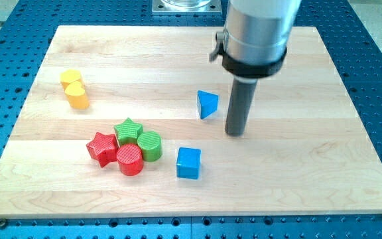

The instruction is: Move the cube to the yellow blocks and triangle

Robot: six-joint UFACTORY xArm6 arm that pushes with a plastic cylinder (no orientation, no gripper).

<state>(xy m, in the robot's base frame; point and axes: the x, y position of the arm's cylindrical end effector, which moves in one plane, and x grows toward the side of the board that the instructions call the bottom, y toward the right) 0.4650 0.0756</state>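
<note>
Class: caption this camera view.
My tip rests right of the blue triangle, above the blue cube on a wooden board.

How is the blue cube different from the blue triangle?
The blue cube is square-sided; the blue triangle is wedge-shaped. The cube sits nearer the view's bottom, beside the green cylinder; the triangle sits higher, just left of my tip. Both are blue.

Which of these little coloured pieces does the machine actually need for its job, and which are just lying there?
Needed for the job:
- blue cube, the piece to be moved
- yellow blocks, at the view's left
- blue triangle
- my tip, just right of the triangle, above and right of the cube

Just lying about:
- red star
- green star
- red cylinder
- green cylinder
</note>
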